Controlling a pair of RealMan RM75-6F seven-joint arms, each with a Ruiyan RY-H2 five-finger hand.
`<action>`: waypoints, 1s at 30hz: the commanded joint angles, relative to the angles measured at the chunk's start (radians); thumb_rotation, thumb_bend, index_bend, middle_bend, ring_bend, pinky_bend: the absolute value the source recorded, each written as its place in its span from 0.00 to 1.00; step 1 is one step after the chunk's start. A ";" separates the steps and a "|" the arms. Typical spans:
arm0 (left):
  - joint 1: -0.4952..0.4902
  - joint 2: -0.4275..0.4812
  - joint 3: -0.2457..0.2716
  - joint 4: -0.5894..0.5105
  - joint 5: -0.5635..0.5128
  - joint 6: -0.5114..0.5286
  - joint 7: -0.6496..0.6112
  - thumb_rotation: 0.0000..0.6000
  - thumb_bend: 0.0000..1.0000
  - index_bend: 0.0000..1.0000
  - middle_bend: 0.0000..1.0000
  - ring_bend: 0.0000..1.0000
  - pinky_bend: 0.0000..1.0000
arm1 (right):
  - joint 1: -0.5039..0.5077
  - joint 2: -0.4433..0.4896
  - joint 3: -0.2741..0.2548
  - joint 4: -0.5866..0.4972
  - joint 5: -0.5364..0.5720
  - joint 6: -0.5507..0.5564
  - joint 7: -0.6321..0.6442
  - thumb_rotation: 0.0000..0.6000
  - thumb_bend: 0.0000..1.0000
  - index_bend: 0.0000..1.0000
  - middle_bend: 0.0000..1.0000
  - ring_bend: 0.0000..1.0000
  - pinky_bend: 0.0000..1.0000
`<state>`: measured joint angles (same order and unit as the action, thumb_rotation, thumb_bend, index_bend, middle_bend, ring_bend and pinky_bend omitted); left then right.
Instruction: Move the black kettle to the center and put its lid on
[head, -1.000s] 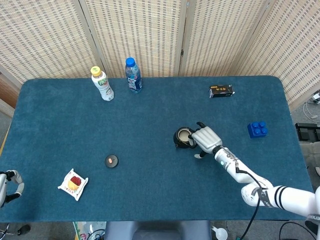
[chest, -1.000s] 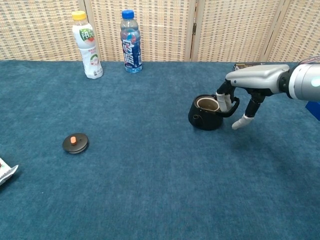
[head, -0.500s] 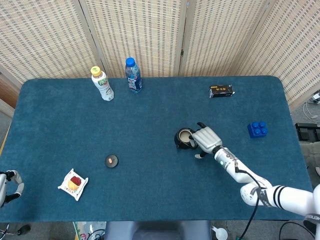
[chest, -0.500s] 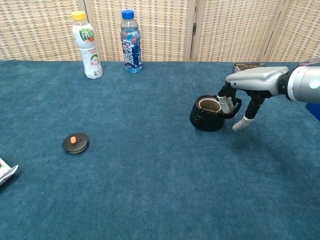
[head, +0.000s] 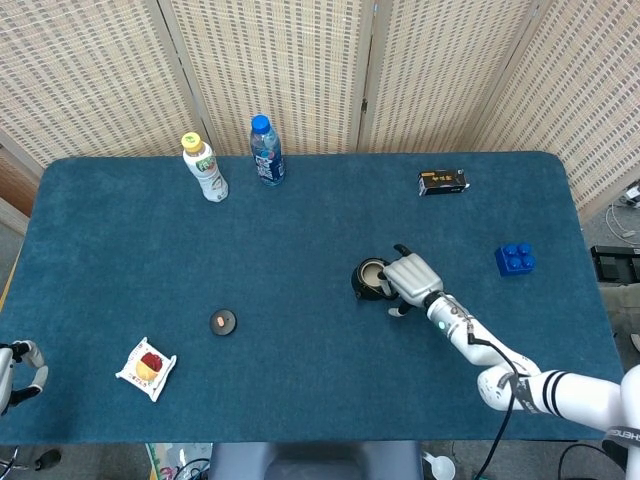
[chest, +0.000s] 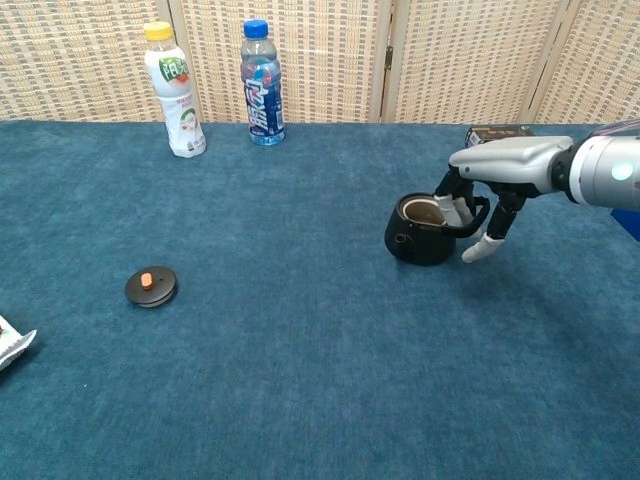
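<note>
The black kettle (head: 369, 280) (chest: 418, 238) stands open-topped and upright on the blue table, right of the middle. My right hand (head: 412, 277) (chest: 503, 160) is over its right side, fingers hooked through the handle but not yet gripping it. The round black lid (head: 222, 322) (chest: 151, 286) with an orange knob lies flat far to the left, apart from the kettle. My left hand (head: 22, 372) shows only at the lower left edge of the head view, off the table, and its fingers are open and holding nothing.
A yellow-capped white bottle (head: 205, 169) (chest: 175, 92) and a blue-capped bottle (head: 266, 152) (chest: 261, 85) stand at the back left. A black box (head: 443, 182) (chest: 495, 131) lies at the back right, a blue brick (head: 514, 259) to the right, a snack packet (head: 147, 368) front left.
The kettle has slid a little to the right and toward me. The lid and the left hand have not moved.
</note>
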<state>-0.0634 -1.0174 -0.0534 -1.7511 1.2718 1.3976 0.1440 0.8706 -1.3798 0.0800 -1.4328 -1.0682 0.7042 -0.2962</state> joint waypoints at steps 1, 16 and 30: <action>0.000 0.000 0.000 0.000 0.000 0.000 0.000 1.00 0.40 0.59 0.56 0.44 0.61 | 0.001 -0.002 0.001 0.000 0.003 0.003 -0.004 1.00 0.09 0.58 0.62 0.44 0.06; -0.001 0.001 0.000 -0.001 0.000 -0.001 -0.001 1.00 0.40 0.59 0.56 0.44 0.61 | 0.016 -0.011 0.013 0.003 0.048 0.001 -0.024 1.00 0.10 0.61 0.69 0.50 0.09; 0.003 0.003 -0.003 0.000 -0.005 0.010 0.006 1.00 0.40 0.59 0.56 0.44 0.61 | 0.035 -0.015 0.040 0.007 0.118 -0.001 -0.019 1.00 0.19 0.63 0.75 0.54 0.14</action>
<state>-0.0614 -1.0135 -0.0550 -1.7528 1.2689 1.4036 0.1459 0.9037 -1.3941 0.1176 -1.4264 -0.9550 0.7024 -0.3152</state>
